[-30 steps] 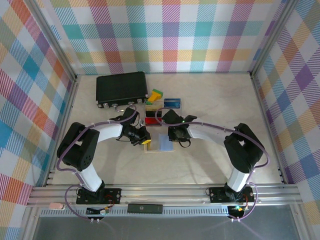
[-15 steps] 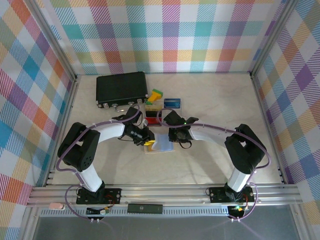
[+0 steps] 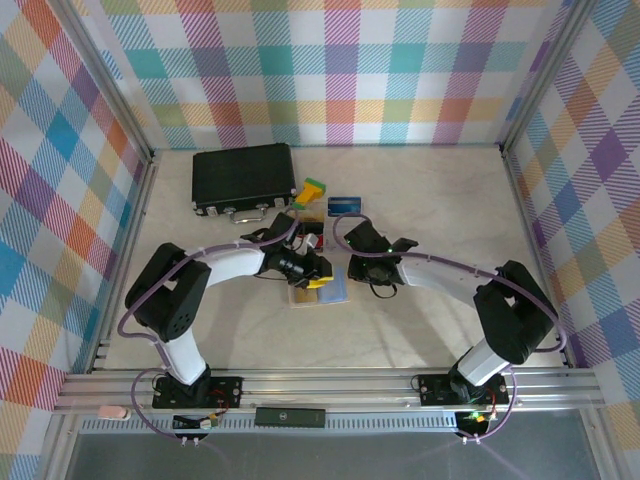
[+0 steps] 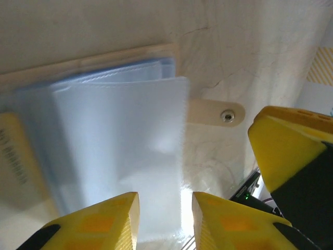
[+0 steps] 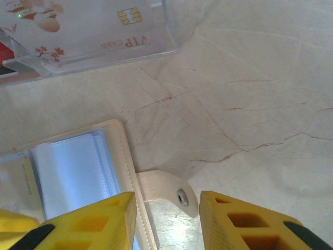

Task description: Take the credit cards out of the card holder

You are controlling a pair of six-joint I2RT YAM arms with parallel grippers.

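The card holder lies open on the table, a cream cover with pale blue-grey translucent sleeves and a snap tab on its right edge. My left gripper hangs open low over the sleeves, its fingertips on either side of one sleeve's edge. My right gripper is open over the snap tab, with the tab between its fingers. A yellowish card shows in the holder's left side. A whitish clear card, a blue card and a red card lie behind the holder.
A black case with clasps sits at the back left. A green and yellow block stands beside it. The two grippers are close together, the right one's finger showing in the left wrist view. Bare table extends to the front and right.
My left gripper has moved right, onto the holder's sleeves. My right gripper has moved only slightly at the holder's tab edge, its arm swinging outward.
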